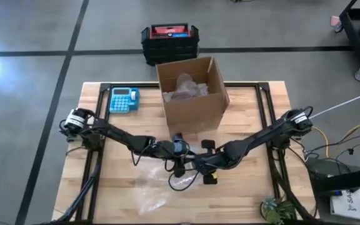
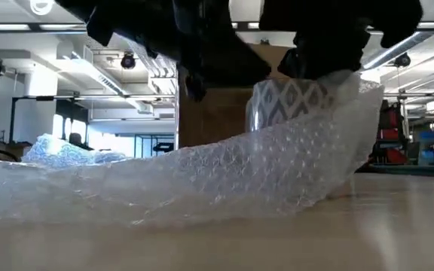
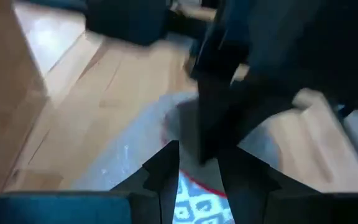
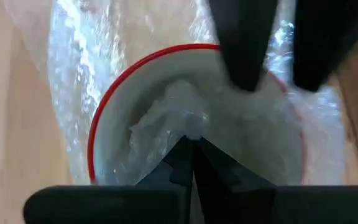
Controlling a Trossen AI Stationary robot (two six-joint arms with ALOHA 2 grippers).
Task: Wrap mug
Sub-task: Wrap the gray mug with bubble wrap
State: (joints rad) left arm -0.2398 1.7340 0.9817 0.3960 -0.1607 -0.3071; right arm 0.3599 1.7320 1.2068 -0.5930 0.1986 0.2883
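Wooden bench [image 1: 242, 194] carries everything. An open cardboard box [image 1: 191, 94] sits at the far middle with crumpled wrap inside; a blue calculator [image 1: 124, 100] lies to its left, and a black crate [image 1: 170, 41] stands on the floor behind.

A bubble wrap sheet [image 2: 202, 184] lies across the near middle of the bench, one end spread flat toward my left side, the other end drawn up around the mug [image 2: 288, 102].

The mug stands upright in front of the box, white with a grey diamond pattern and a red rim, where both my arms meet.

My right fingers [image 4: 188, 152] sit directly over the mug's mouth, pressed together on a tuft of wrap pushed down inside the rim.

My left fingers [image 3: 197, 165] hang just above the rim, close together; I cannot tell whether they pinch anything. In the right wrist view they show as two dark bars across the mug's far edge.
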